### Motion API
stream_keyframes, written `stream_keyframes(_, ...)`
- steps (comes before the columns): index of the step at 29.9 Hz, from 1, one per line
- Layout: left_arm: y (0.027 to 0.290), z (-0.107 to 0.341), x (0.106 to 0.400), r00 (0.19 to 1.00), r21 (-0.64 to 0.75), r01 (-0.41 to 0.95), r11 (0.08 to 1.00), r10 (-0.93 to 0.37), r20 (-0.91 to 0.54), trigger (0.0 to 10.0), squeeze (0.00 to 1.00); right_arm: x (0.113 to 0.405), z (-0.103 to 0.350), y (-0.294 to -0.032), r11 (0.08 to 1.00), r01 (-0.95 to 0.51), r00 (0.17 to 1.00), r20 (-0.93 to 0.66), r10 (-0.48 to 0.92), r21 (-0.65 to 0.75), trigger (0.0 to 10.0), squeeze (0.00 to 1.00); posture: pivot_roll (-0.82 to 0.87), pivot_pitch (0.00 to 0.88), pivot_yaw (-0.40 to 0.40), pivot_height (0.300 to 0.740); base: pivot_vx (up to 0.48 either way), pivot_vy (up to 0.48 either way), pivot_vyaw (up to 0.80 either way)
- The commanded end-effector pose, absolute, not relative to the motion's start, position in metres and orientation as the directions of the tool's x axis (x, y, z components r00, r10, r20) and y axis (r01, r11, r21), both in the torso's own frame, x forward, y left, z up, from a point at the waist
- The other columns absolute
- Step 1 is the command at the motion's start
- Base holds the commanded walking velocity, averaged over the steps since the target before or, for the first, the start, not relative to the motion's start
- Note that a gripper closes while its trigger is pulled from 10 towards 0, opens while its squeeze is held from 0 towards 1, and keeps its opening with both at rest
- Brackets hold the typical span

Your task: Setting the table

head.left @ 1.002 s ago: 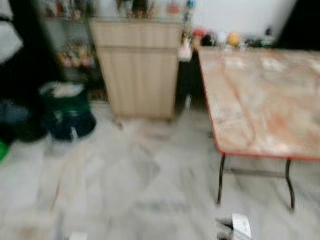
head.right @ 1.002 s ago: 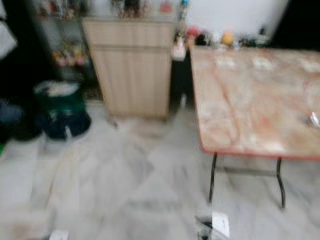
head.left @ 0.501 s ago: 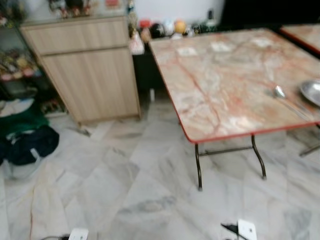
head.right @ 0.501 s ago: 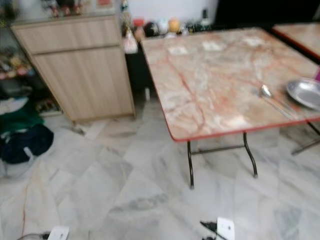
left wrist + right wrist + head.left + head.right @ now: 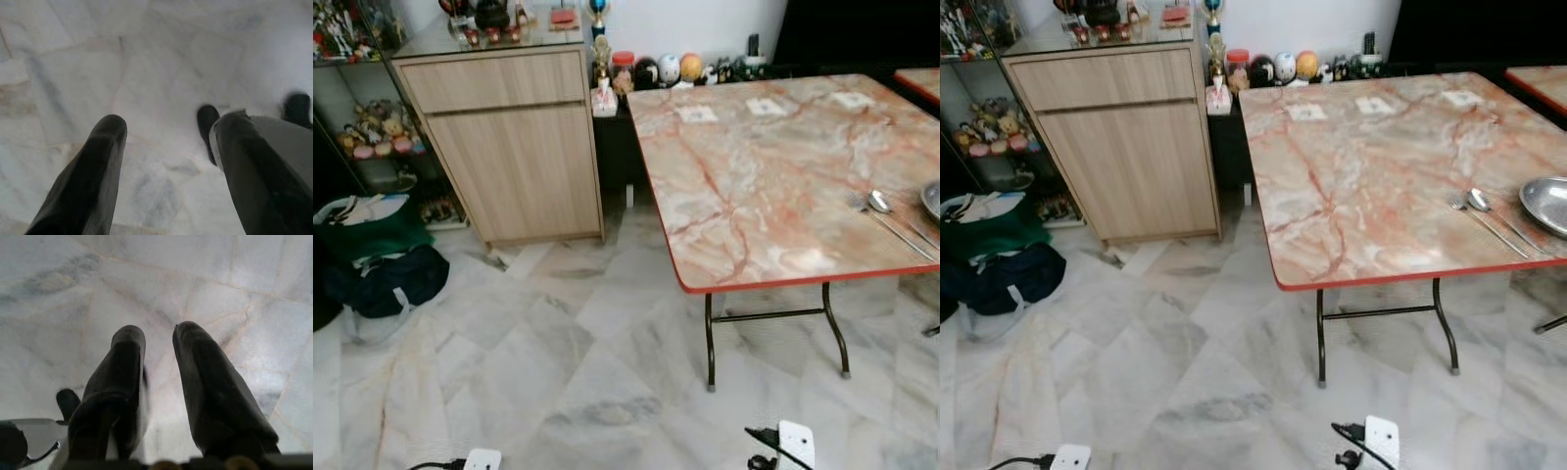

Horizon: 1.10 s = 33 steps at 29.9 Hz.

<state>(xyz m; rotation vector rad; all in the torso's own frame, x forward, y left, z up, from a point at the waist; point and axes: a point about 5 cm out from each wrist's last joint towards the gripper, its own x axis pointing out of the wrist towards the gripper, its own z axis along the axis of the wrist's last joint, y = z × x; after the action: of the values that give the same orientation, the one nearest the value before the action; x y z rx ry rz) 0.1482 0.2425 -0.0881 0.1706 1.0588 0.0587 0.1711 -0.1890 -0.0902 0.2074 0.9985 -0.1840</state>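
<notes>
A marble-patterned folding table (image 5: 1371, 186) with a red rim stands ahead to my right. On its right side a spoon (image 5: 1481, 202) and a fork (image 5: 1485, 224) lie side by side. A round metal plate (image 5: 1547, 204) sits just beyond them, cut off by the frame edge. Both arms hang low over the marble floor, well short of the table. In the left wrist view my left gripper (image 5: 166, 122) is open with its fingers wide apart and only floor between them. My right gripper (image 5: 159, 333) shows a narrow gap between its fingers, with floor visible through it.
A wooden cabinet (image 5: 514, 157) stands at the back left, with a low shelf of small ornaments (image 5: 1283, 69) beside it. Dark and green bags (image 5: 382, 269) lie on the floor at the left. A second table's corner (image 5: 1538, 83) shows at the far right. Folding table legs (image 5: 1320, 338) stand near its front edge.
The whole picture has shifted and sharpened, so the camera moved: the table sits a little further right than half a second ago. Nothing on the table has moved.
</notes>
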Motion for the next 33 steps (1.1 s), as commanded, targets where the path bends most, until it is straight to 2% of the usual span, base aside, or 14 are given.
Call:
stream_keyframes(1, 0.2404, -0.0882, 0.1493, 0.493, 0.163, 0.042, 0.986, 0.122, -0.862, 10.0, 0.00, 0.1708, -0.0896, -0.1953, 0.960, 0.268, 0.527, -0.846, -0.080, 0.076, 10.0, 0.00, -0.07, 0.000, 0.027, 0.740, 0.000, -0.420, 0.00)
stream_keyframes(33, 0.2401, -0.0859, 0.1550, 0.503, 0.160, 0.058, 0.985, 0.109, -0.857, 10.0, 0.00, 0.1726, -0.0890, -0.1925, 0.961, 0.265, 0.540, -0.838, -0.077, 0.082, 10.0, 0.00, -0.08, 0.000, 0.040, 0.740, 0.000, -0.417, 0.00)
